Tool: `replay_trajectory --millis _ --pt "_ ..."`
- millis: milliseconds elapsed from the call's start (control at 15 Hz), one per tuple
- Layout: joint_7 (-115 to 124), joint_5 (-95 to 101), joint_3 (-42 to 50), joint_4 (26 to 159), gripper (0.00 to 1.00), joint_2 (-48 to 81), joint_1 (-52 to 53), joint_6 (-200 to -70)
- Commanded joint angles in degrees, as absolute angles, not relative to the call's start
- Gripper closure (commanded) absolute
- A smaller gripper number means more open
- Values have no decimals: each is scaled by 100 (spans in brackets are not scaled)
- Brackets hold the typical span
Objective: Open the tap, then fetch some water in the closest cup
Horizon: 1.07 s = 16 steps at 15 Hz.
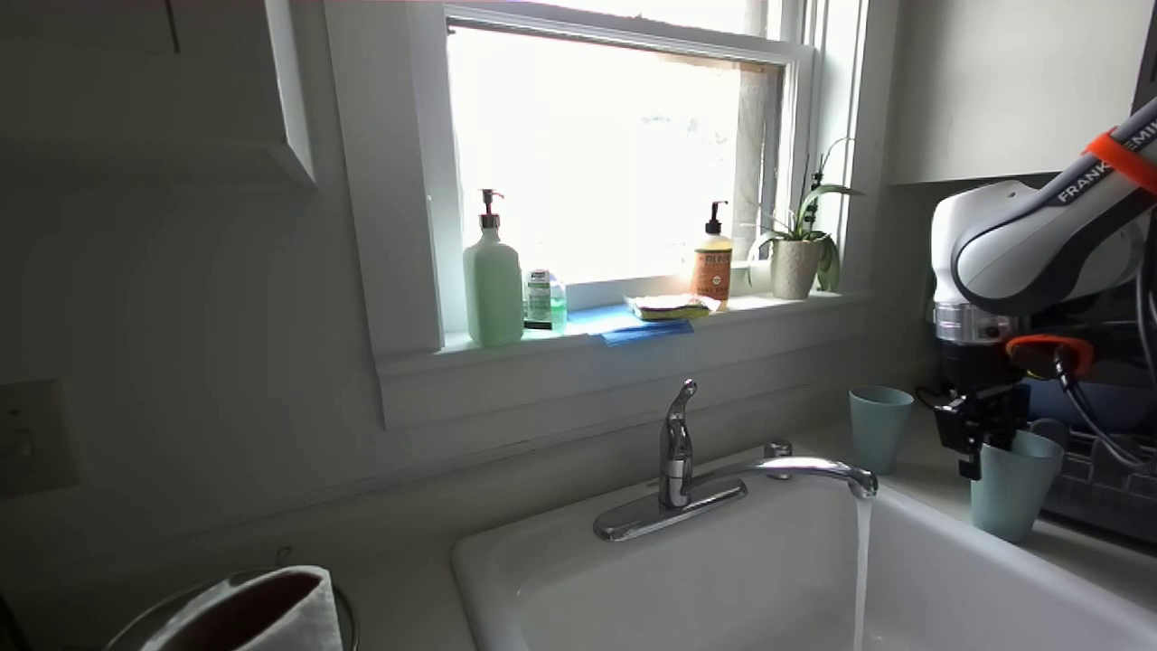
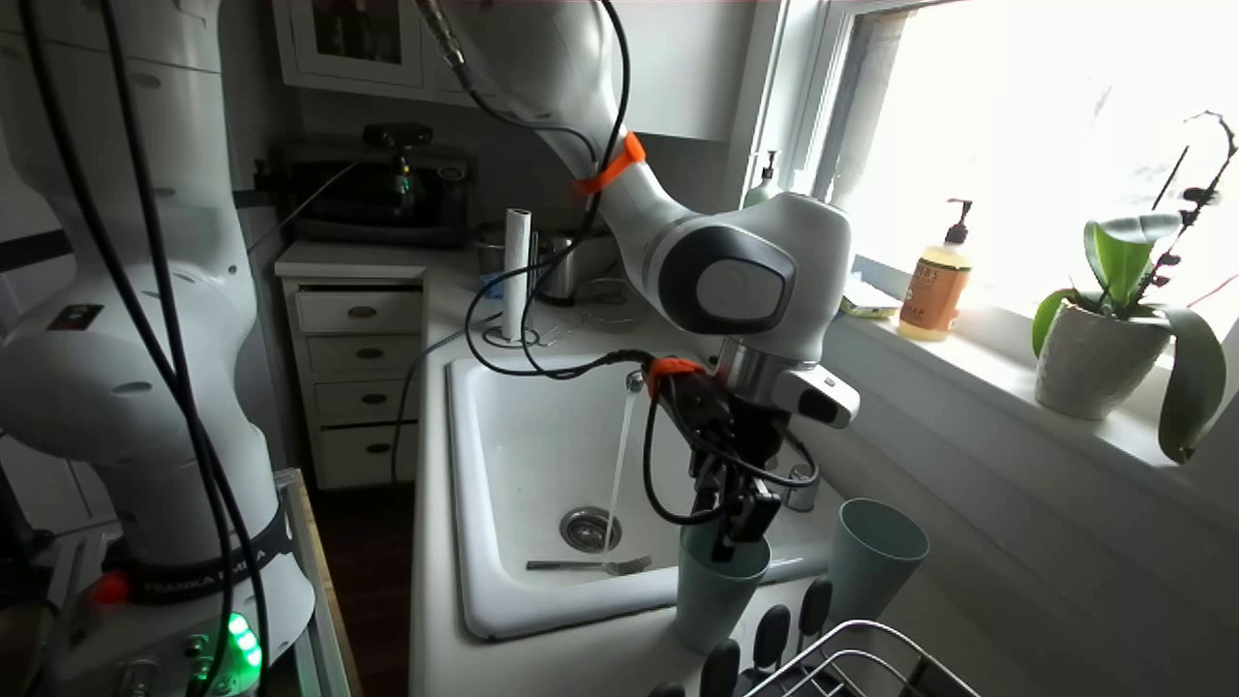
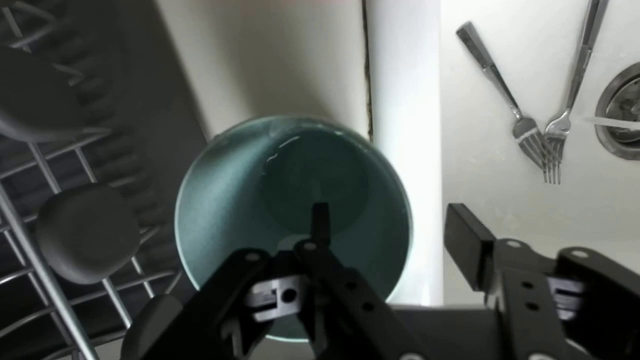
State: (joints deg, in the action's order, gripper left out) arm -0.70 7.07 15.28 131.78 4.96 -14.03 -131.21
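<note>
The chrome tap (image 1: 676, 457) has its lever upright, and a thin stream of water (image 1: 861, 570) runs from its spout into the sink. The water also shows in an exterior view (image 2: 618, 465) and the wrist view (image 3: 617, 123). The pale blue-green cup (image 1: 1014, 493) stands upright on the counter beside the sink rim, also in an exterior view (image 2: 711, 600) and the wrist view (image 3: 225, 195). My gripper (image 3: 392, 225) points down, open, one finger over or inside the cup's mouth, the other outside on the sink side. Glints show inside the cup; I cannot tell if it holds liquid.
Another blue-green tumbler (image 1: 879, 429) stands on the counter nearer the window wall. A dish rack (image 2: 861, 649) with dark-handled utensils is close beside the cup. The white sink (image 2: 474, 484) holds forks (image 3: 525, 127). Bottles and a potted plant (image 1: 795, 267) stand on the sill.
</note>
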Motion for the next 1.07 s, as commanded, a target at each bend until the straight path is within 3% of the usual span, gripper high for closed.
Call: replay_trajectory --millis 0,67,1000 --pt "59 719 1456 13247 8 148 -1358 -12970" --pt "115 734 1428 13226 0 107 -1334 -12964" --pt "1109 706 786 13227 0 -1126 -976 -12294"
